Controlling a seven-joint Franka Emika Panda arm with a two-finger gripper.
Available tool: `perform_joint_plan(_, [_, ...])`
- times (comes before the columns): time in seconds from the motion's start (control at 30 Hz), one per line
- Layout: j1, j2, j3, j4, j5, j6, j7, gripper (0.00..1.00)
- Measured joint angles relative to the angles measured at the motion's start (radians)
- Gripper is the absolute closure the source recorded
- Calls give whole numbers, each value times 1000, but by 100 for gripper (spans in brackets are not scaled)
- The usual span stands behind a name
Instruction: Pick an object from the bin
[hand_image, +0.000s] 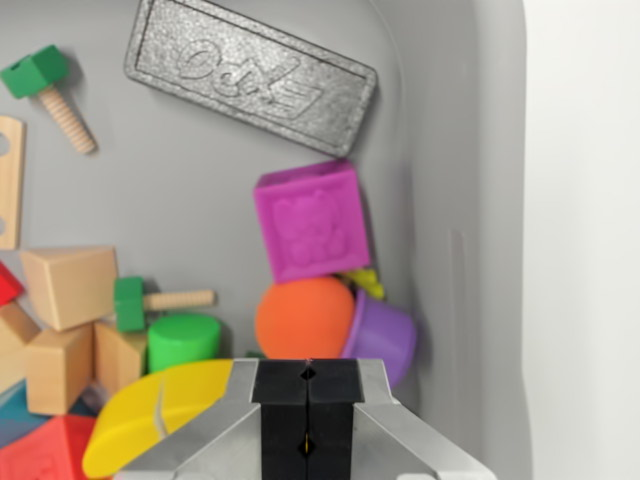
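Observation:
I look straight down into a grey bin (440, 150). My gripper (308, 385) is at the bottom middle of the wrist view, its two black pads pressed together with nothing between them. Just beyond the fingertips lies an orange ball (303, 317), with a purple cup (385, 335) on its right and a magenta cube (311, 220) above it. A yellow banana-shaped piece (155, 410) lies to the left of the fingers, next to a green cylinder (184, 340).
A dark grey foam block (250, 72) lies at the top. Two green-headed wooden bolts (48, 92) (150, 300), wooden blocks (70, 285) and a red cube (45, 450) crowd the left. The bin's right wall (500, 250) rises close by.

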Motion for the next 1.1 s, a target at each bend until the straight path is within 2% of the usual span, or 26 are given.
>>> perform_joint_plan(0.57, [0, -64, 2, 61, 21, -136, -13, 100])
perform_joint_plan(0.87, [0, -79, 3, 83, 25, -178, -16, 100])
perform_joint_plan(1.1, [0, -80, 3, 88, 26, -184, -16, 100])
